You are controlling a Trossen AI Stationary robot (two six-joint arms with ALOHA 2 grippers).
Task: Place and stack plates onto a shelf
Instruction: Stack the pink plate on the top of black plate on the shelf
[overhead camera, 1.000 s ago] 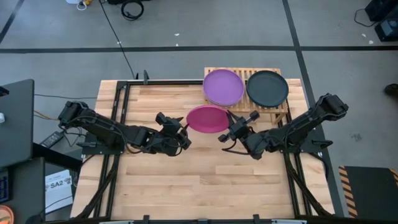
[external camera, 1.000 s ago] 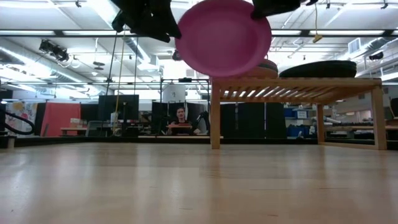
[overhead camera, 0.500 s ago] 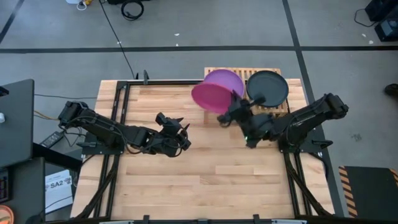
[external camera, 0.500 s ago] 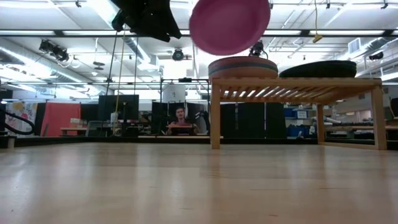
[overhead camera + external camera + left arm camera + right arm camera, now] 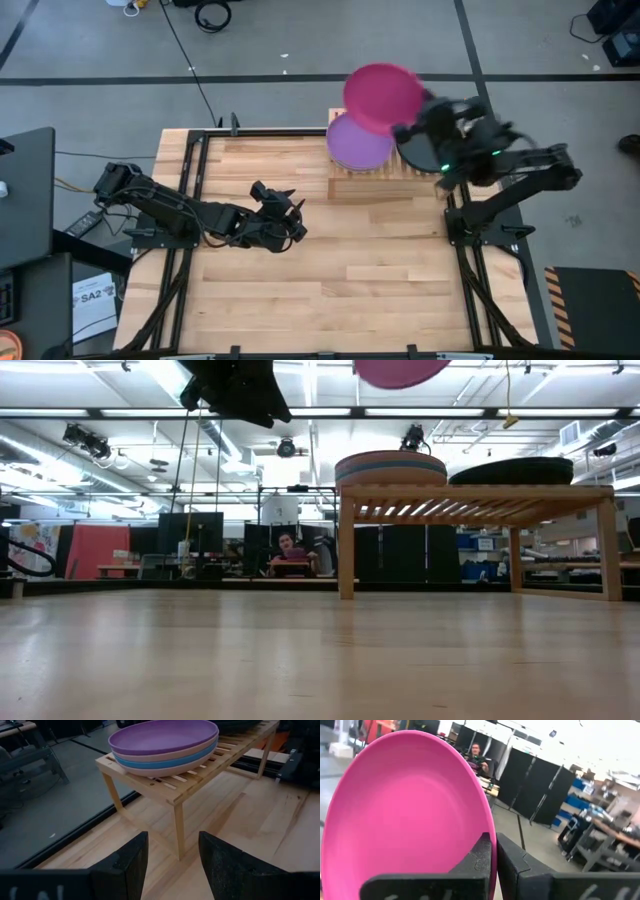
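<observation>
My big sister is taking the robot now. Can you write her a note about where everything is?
Right hand: shut on the magenta plate, held high above the shelf.
Left hand: open, empty, waiting over mid-table.
On the shelf: a stack with the purple plate on top, blue and peach beneath; beside it the black plate.
Done: those plates are shelved.
Left: lower the magenta plate onto a stack, probably the purple one, and let go.

Magenta plate (image 5: 383,96) held tilted above purple-topped stack (image 5: 358,141), black plate (image 5: 425,150) beside, on slatted wooden shelf (image 5: 385,178)
</observation>
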